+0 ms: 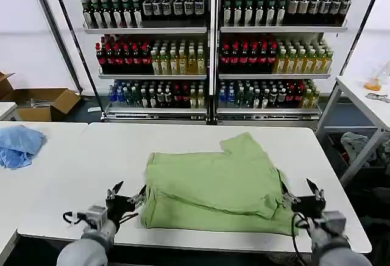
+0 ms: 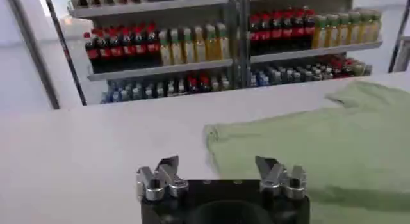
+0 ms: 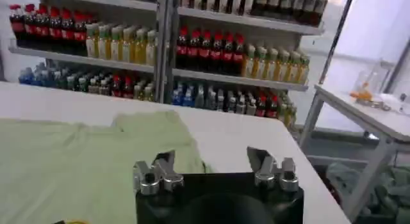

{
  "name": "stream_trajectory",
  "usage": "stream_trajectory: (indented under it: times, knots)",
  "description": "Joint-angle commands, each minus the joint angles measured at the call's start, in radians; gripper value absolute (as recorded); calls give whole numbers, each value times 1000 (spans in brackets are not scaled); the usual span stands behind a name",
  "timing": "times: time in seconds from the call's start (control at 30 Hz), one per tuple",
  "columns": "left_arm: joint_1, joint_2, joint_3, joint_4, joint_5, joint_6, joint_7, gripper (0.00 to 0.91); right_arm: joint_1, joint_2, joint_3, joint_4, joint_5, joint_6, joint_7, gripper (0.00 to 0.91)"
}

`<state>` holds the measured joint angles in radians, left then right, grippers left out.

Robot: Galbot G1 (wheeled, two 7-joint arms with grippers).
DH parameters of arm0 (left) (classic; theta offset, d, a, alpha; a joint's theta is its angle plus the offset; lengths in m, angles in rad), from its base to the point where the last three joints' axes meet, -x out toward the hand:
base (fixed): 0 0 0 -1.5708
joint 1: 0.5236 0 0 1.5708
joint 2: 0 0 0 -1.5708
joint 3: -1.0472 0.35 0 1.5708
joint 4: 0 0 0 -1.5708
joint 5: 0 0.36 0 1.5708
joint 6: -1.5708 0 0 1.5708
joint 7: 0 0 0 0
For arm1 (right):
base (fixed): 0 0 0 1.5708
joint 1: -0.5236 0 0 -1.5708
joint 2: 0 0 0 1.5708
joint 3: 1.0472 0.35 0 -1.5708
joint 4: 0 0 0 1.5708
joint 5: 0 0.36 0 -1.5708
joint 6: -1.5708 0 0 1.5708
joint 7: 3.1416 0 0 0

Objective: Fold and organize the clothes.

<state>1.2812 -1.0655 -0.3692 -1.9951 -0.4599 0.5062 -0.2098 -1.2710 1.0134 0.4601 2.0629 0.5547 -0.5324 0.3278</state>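
Green soft shirt (image 1: 213,183) lies partly folded on the white table (image 1: 73,174), long axis running left to right between both claws. Left gripper (image 1: 127,200) and right gripper (image 1: 300,199) (both with fingers spread, holding nothing) stand at its near corners, about equally near.

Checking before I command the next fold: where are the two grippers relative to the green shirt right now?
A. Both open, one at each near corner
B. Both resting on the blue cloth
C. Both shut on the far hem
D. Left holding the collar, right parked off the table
A: the left gripper and the right gripper both stand open at the near corners of the green shirt, gripping nothing.
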Motion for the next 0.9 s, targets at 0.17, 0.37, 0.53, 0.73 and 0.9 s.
stream_trajectory:
  times: [0.17,0.37,0.53,0.73,0.9]
  knots:
    - [-502,18,278,397,-156,70,-78,907,575,29,-287,-501,137,-45,21,907]
    - [-605,-30,345,518,-149,70,-87,907,701,82,-348,-675,135,-37,-1,907]
    - [-659,-69,372,610,-124,70,-98,907,778,122,-384,-791,132,-28,-23,907]
    - [-679,-102,377,661,-127,70,-97,907,825,175,-409,-895,116,-17,-50,907]
    - [-682,-112,378,686,-130,70,-95,907,849,214,-411,-970,107,-11,-65,907]
